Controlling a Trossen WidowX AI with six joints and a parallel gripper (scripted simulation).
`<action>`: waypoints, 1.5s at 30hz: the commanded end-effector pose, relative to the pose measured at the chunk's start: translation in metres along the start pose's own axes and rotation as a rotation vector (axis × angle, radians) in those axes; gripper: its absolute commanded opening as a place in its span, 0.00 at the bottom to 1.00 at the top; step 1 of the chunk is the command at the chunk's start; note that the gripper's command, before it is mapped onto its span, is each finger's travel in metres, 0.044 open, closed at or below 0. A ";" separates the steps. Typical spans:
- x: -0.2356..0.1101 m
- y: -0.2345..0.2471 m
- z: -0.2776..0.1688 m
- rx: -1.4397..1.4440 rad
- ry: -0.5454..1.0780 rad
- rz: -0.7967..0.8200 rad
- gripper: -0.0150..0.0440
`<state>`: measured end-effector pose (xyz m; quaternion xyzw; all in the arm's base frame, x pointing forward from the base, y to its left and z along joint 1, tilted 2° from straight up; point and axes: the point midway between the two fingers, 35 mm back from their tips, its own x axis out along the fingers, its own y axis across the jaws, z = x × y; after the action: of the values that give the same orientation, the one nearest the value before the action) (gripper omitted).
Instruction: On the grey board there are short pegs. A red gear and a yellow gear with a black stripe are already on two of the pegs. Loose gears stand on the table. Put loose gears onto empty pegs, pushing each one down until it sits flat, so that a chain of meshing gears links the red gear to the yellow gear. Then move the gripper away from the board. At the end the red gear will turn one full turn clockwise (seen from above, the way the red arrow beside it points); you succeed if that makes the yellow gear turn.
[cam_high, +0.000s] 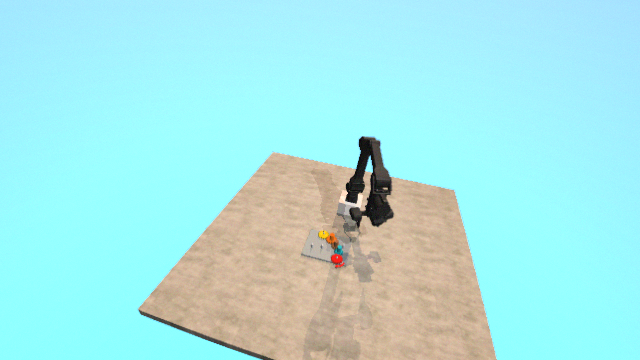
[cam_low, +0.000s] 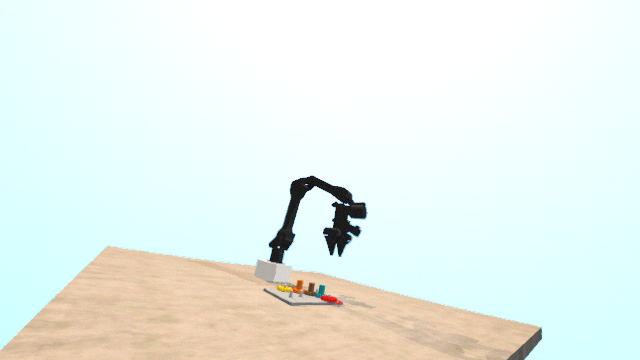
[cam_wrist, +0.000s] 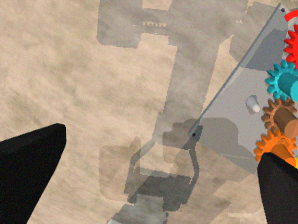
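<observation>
One mottled tan tabletop (cam_high: 240, 280) (cam_low: 150, 310) (cam_wrist: 65, 75), perhaps stone, under grey board (cam_high: 314, 238) (cam_low: 306, 302) (cam_wrist: 225, 120); pale blue backdrop (cam_high: 150, 100) (cam_low: 100, 150).

Black jaws (cam_low: 335, 254) — open, above the grey board (cam_low: 300, 302).

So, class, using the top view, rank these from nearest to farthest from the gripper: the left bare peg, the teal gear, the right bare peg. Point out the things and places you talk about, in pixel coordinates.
1. Teal gear (cam_high: 339, 249) (cam_low: 321, 290) (cam_wrist: 281, 82), near the board's right side, beside the red gear (cam_high: 337, 259) (cam_low: 329, 299) (cam_wrist: 294, 47).
2. Right bare peg (cam_high: 321, 247) (cam_low: 301, 294), mid-board.
3. Left bare peg (cam_high: 312, 245) (cam_low: 291, 294), toward the left edge.
</observation>
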<state>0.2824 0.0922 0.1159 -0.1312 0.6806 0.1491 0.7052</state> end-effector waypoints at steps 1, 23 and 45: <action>-0.009 0.058 0.006 0.007 0.001 0.008 1.00; -0.025 0.154 -0.011 0.018 0.007 0.025 1.00; -0.025 0.154 -0.011 0.018 0.007 0.025 1.00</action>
<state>0.2118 0.2291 0.1430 -0.1181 0.6847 0.1528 0.7027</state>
